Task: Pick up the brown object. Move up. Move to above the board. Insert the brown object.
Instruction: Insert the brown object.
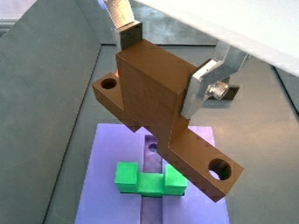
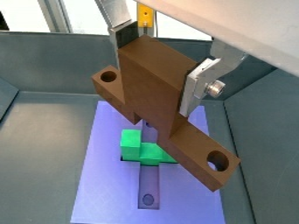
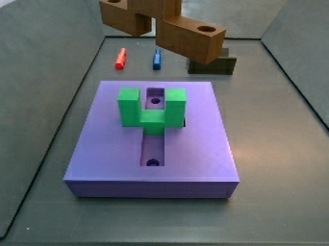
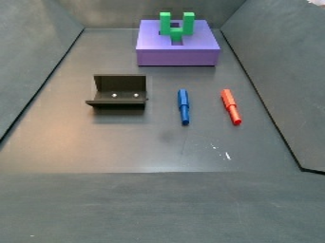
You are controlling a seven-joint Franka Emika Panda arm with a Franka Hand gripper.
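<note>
Two silver fingers (image 1: 212, 80) of the gripper (image 1: 167, 63) are closed on the raised middle block of the brown object (image 1: 158, 101), one plate on each flank, so the piece hangs level with its two holed arms reaching out to either side. That central grip looks chosen to keep the long bar balanced and to leave its underside free for seating. In both wrist views the piece is held in the air over the board (image 2: 107, 175), whose groove (image 2: 147, 185) runs underneath it, with the green U-shaped block (image 2: 142, 149) sitting astride the groove. A side view shows the brown object (image 3: 167, 26) high up near the far end of the tray, seemingly not yet centred over the board (image 3: 115, 144), though the depth is hard to judge. Pick-up and lift appear done, and the carry toward the slab seems the step in hand. Left on the floor, well apart from the board, are the fixture (image 4: 118, 92), the blue peg (image 4: 183, 105) and the red peg (image 4: 230, 105), lying side by side.
</note>
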